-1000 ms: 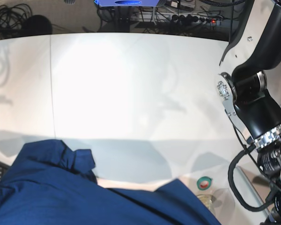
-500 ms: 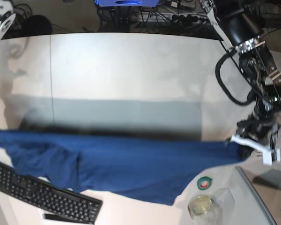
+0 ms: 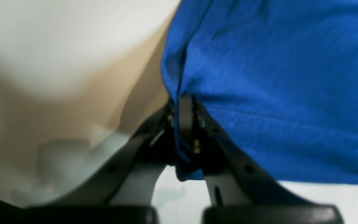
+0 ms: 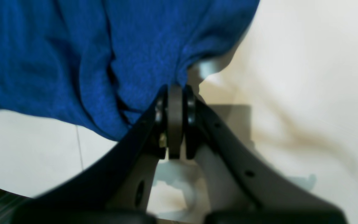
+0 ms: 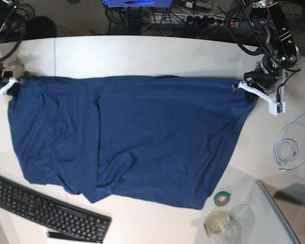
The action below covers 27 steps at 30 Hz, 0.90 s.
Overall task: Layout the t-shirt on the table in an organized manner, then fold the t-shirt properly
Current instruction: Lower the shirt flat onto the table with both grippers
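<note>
Base view shows the t-shirt (image 5: 127, 137) spread wide across the table (image 5: 142, 53), its upper edge pulled into a nearly straight line between the two arms and its lower part lying loose with soft wrinkles. A fold line runs down the cloth left of the middle, and the lower left hem is bunched, so sleeves and collar are hard to pick out. The left gripper (image 5: 242, 85) sits at the shirt's corner on the picture's right, the right gripper (image 5: 11, 81) at the corner on the picture's left; from this distance neither pair of jaws can be read, and the right arm is mostly cut off by the frame edge. Left wrist view makes it plain: the left gripper's jaws are pressed together on a pinch of the blue fabric (image 3: 275, 77), with a small tail of cloth poking out below them, and the background is blurred. Right wrist view likewise shows the right gripper (image 4: 175, 90) clamped on a gathered corner of the cloth, with the rest draping away to the left. Near the front edge lie a black keyboard (image 5: 46, 211), a green roll of tape (image 5: 222, 198), a clear jar (image 5: 217, 222) and, further right, a coiled pale cable (image 5: 290, 150).
</note>
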### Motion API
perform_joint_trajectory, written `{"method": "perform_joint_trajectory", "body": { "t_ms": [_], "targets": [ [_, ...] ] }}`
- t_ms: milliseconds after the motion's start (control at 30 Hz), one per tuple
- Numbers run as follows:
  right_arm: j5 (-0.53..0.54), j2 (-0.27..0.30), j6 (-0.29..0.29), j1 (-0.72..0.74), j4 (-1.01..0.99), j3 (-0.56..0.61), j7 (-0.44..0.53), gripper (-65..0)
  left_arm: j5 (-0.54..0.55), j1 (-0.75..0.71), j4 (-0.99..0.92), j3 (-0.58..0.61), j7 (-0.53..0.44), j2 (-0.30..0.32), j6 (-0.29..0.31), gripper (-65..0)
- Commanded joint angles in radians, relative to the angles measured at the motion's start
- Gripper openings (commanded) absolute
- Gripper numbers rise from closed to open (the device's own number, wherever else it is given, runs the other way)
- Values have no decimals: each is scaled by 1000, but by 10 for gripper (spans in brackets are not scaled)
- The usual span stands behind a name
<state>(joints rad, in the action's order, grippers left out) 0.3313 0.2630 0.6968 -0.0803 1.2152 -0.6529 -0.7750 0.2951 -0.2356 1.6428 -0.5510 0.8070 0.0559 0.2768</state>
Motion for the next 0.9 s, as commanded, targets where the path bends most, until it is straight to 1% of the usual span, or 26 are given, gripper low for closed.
{"method": "perform_joint_trajectory", "body": {
  "t_ms": [0, 300, 500, 600, 867],
  "targets": [
    [13, 26, 1, 7, 13, -6, 21, -648, 11, -1, 1, -4, -22, 9, 0, -650],
    [12, 26, 1, -32, 8, -6, 21, -648, 3, -18, -16, -7, -22, 8, 0, -650],
    [12, 28, 1, -40, -15, -5, 21, -648, 2, -38, -56, -93, -19, -3, 0, -650],
    [12, 31, 1, -39, -53, -5, 21, -648, 8, -61, -83, -105, -21, -1, 0, -650],
    [10, 31, 1, -40, -54, -5, 21, -650, 8, -84, -88, -109, -21, -3, 0, -650]
  ]
}}
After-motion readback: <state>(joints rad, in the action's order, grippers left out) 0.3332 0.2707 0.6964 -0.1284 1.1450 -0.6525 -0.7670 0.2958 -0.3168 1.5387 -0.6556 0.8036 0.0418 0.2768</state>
